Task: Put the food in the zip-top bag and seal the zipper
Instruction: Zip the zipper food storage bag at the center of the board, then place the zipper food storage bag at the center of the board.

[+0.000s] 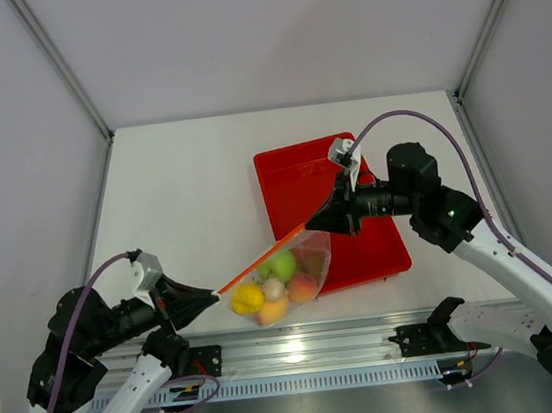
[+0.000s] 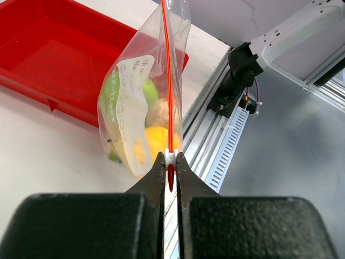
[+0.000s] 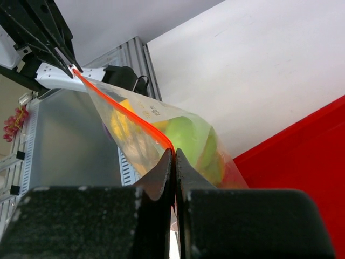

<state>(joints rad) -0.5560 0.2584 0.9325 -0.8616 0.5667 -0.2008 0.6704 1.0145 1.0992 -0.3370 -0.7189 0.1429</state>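
Observation:
The clear zip-top bag [image 1: 283,276] hangs in the air between both arms, near the table's front edge. The food [image 1: 274,289] sits inside it: green, yellow, orange and peach toy fruits. Its orange-red zipper [image 1: 260,260] is stretched taut in a straight line. My left gripper [image 1: 212,296] is shut on the zipper's left end, where a small white slider [image 2: 171,157] sits at my fingertips. My right gripper [image 1: 311,225] is shut on the zipper's right end. In the right wrist view the zipper [image 3: 123,110] runs from my jaws to the left gripper [image 3: 74,69].
A red rectangular tray [image 1: 308,177] lies on the white table behind the bag, under the right arm. The aluminium rail [image 1: 304,349] carrying the arm bases runs along the near edge. Walls enclose the table on three sides.

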